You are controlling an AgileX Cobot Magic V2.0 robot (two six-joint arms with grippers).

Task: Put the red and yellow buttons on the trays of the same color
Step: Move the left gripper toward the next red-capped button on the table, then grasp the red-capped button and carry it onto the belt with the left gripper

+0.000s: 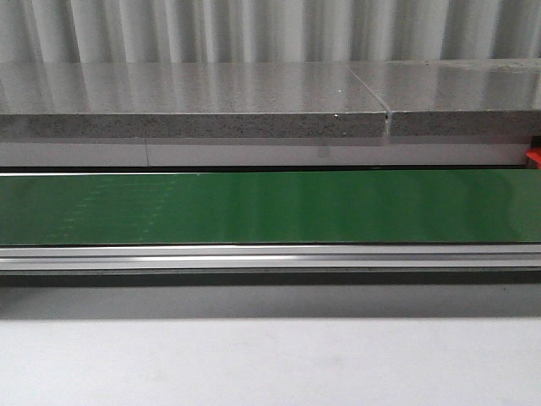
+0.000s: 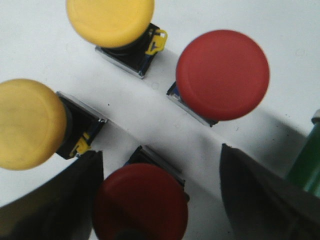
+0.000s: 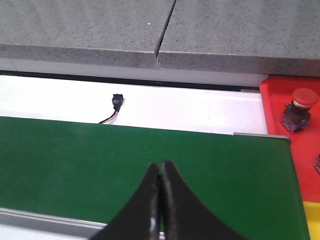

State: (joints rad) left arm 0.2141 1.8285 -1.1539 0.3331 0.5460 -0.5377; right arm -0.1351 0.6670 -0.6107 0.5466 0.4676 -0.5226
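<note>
With the left claw (image 2: 157, 200) spread wide around a red button (image 2: 141, 200) on the white tabletop (image 2: 30, 45), a yellow button (image 2: 27, 124) just beside one finger risks being knocked, while the right claw (image 3: 161, 200) hangs closed and empty over the green belt (image 3: 75, 160).

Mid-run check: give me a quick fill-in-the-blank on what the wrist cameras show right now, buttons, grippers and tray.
1. The left wrist view shows two yellow mushroom-head buttons and ____ red ones.
2. The left gripper has its black fingers spread on either side of a ____ mushroom-head button.
3. The right gripper, above the green conveyor belt, is ____.
4. The button on the red plastic tray is ____.

Missing words: two; red; shut; red
</note>
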